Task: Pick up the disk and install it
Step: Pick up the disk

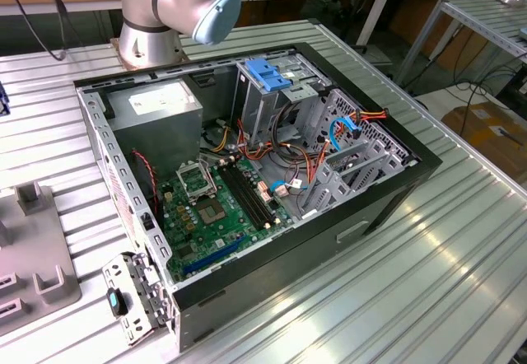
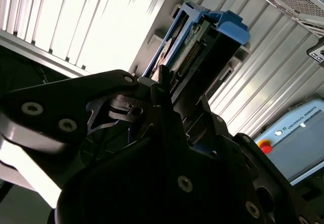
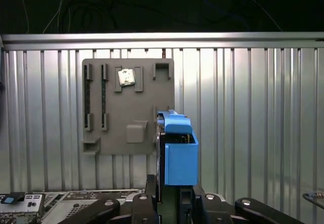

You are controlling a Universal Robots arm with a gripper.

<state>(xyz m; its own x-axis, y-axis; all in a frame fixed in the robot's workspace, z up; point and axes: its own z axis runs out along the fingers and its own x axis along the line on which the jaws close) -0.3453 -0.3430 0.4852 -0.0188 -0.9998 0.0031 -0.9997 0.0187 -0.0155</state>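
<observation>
Tool [image 3: 175, 192] first: you're sitting it astride the near end of the disk [image 3: 179, 153], and it's clamping the blue carrier. The disk is standing on end between the tool and the grey fixture plate [image 3: 126, 107], with its far end hanging in the air, well above the plate. Its long axis is running straight away from the tool toward the plate, in line with the tool's own reach. In the first wrist view it's presenting a narrow blue edge, and in the second wrist view the board side with its row of pins is showing. My read is that the pick is done and you're carrying the disk. So be staying centred on the rails, loading both flat flanks evenly, and holding that axis straight. Beyond, the ribbed table [image 3: 253, 133] is carrying the plate, and the open computer case [image 1: 272, 277] is lying well apart.
</observation>
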